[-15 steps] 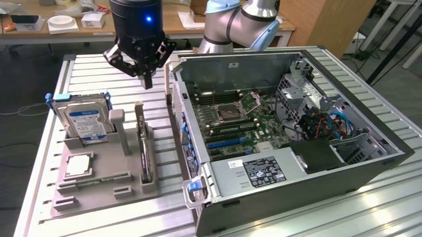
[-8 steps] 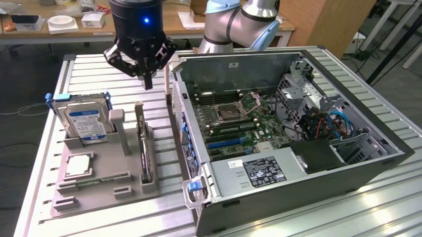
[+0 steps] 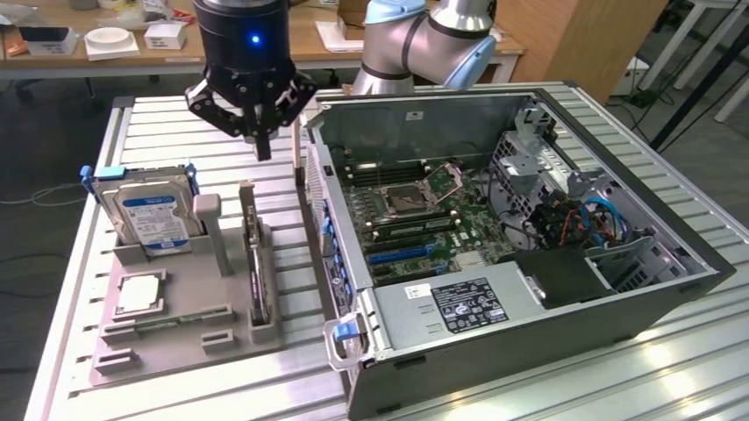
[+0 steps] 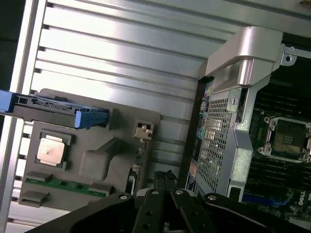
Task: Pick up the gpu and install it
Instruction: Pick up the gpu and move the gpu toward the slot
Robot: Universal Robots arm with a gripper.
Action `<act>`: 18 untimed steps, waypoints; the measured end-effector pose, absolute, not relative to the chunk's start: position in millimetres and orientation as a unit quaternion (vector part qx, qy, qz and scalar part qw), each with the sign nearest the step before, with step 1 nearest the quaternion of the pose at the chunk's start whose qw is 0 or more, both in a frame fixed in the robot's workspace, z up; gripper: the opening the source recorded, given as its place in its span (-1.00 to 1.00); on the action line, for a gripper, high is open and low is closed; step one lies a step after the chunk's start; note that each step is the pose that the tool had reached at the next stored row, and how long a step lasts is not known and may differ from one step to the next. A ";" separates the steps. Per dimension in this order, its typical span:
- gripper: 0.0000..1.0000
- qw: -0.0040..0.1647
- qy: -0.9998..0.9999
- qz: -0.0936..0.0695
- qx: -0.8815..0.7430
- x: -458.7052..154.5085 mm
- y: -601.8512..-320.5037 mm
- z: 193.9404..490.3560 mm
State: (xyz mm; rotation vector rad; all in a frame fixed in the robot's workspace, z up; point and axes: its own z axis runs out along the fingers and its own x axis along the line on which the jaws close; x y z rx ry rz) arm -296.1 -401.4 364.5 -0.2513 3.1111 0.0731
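Note:
The gpu (image 3: 255,281) is a thin dark card standing on edge in a slot of the grey holder tray (image 3: 223,338), with its silver bracket end toward the back. My gripper (image 3: 262,147) hangs above the table just behind that tray, a little above and beyond the card's bracket end. Its fingers are shut with nothing between them. In the wrist view the gripper (image 4: 165,187) points down near the gpu (image 4: 137,150), seen edge-on beside the tray's raised block. The open computer case (image 3: 655,298) lies at the exterior view's right, motherboard (image 3: 410,210) exposed.
The holder tray also carries an upright hard drive (image 3: 146,215) in a blue-tabbed frame, a processor chip (image 3: 139,294) and a memory stick (image 3: 153,323). The case's side wall (image 3: 316,175) stands close to the tray. A workbench with boxes (image 3: 164,35) sits behind.

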 end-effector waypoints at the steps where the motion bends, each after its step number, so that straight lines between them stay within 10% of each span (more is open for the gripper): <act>1: -0.79 0.010 0.997 0.023 -0.074 -296.1 -401.4 364.3; 18: -0.79 0.011 0.999 0.023 -0.031 -297.4 -401.4 357.5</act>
